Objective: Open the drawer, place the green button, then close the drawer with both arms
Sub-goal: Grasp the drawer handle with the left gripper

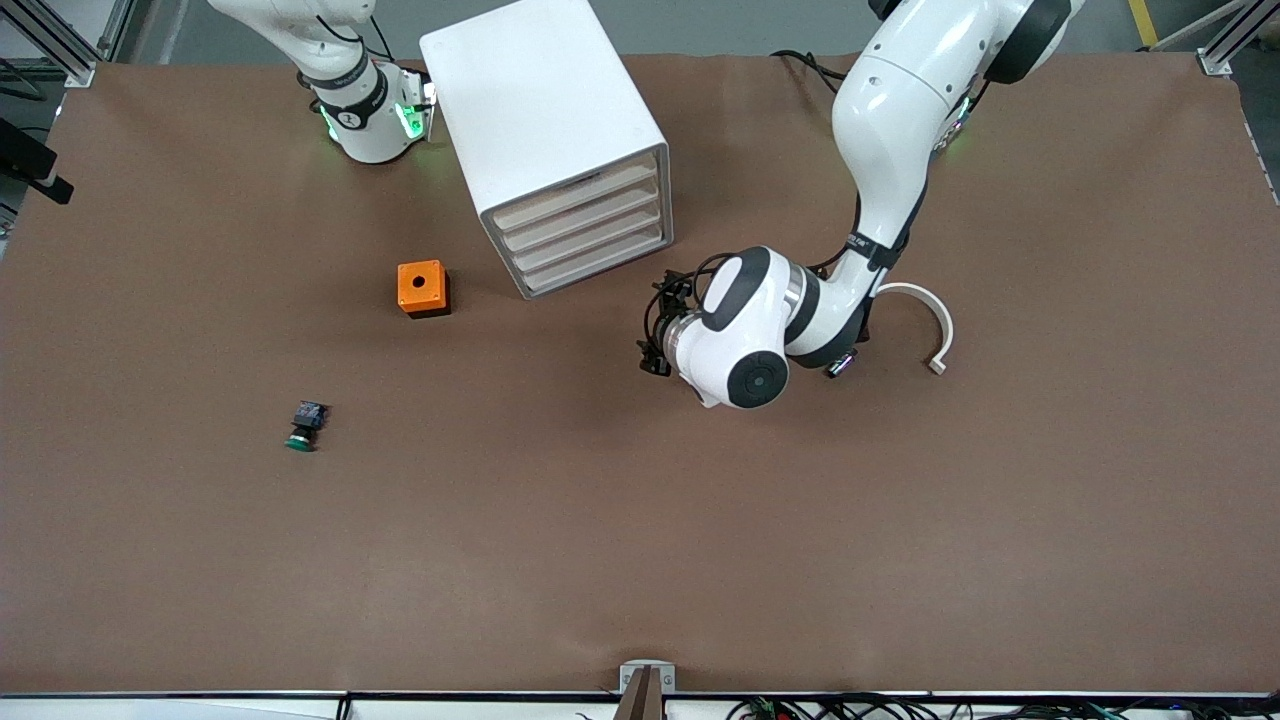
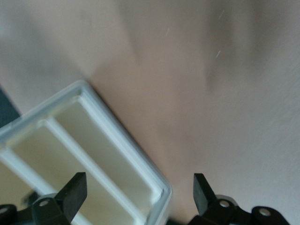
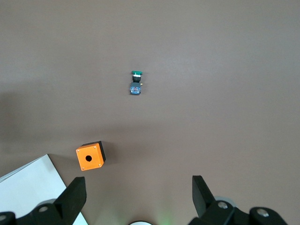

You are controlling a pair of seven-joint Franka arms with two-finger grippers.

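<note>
- Four drawers in the cabinet (image 1: 545, 130) all sit shut; the drawer (image 1: 600, 268) to open is the lowest, so every step is still to do.
- Button (image 1: 304, 426) lies on the table (image 1: 900, 520), nearer the front camera than the orange box (image 1: 422, 287), toward the right arm's end.
- Left gripper (image 1: 655, 345) hangs just beside the drawer fronts, jaws wide, empty.
- Right gripper (image 3: 136, 199) shows partly at the front view's left edge, high over the table, jaws wide, empty; that arm waits.
- Left wrist view is blurred; the drawer fronts can still be made out there.
</note>
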